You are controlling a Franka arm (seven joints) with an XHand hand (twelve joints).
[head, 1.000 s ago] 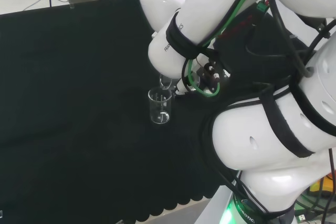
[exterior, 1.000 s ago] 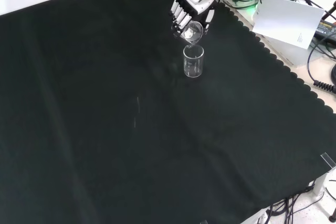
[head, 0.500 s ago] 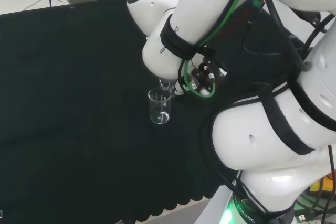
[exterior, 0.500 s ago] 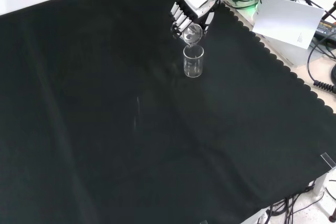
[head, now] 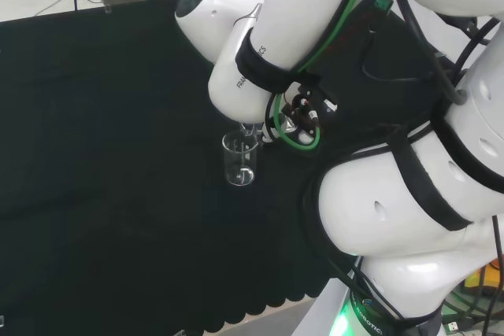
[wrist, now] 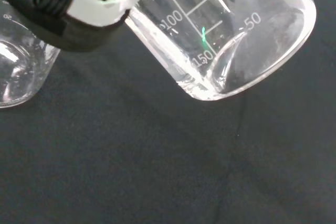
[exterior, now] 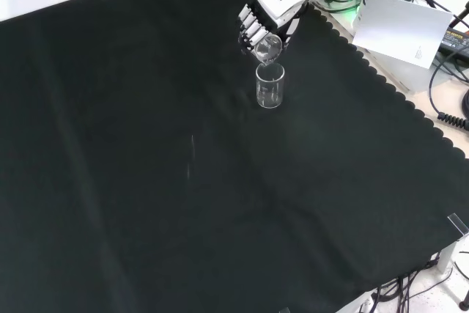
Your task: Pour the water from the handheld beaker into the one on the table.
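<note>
A clear glass beaker point(exterior: 270, 86) stands upright on the black cloth point(exterior: 146, 181); the head view shows it point(head: 239, 160) just left of the arm. Above and behind it in the front view, the hand point(exterior: 265, 21) is shut on a second clear beaker point(exterior: 268, 48), tipped steeply with its mouth over the standing beaker's rim. In the wrist view the held beaker point(wrist: 226, 30) is large and tilted, base toward the lower right, with a finger point(wrist: 79, 9) curled round its wall; part of the standing beaker point(wrist: 21, 72) shows beside it. I cannot make out water in either beaker.
The arm's big white links point(head: 394, 194) take up the right of the head view. In the front view, the cloth's scalloped edge point(exterior: 388, 86) runs close to the right of the beakers, with a white sheet point(exterior: 403, 27) and cables beyond it.
The hand has turned further at the wrist, tipping the held beaker more steeply over the standing one. The arm's upper link has swung left in the head view. The standing beaker has not moved.
</note>
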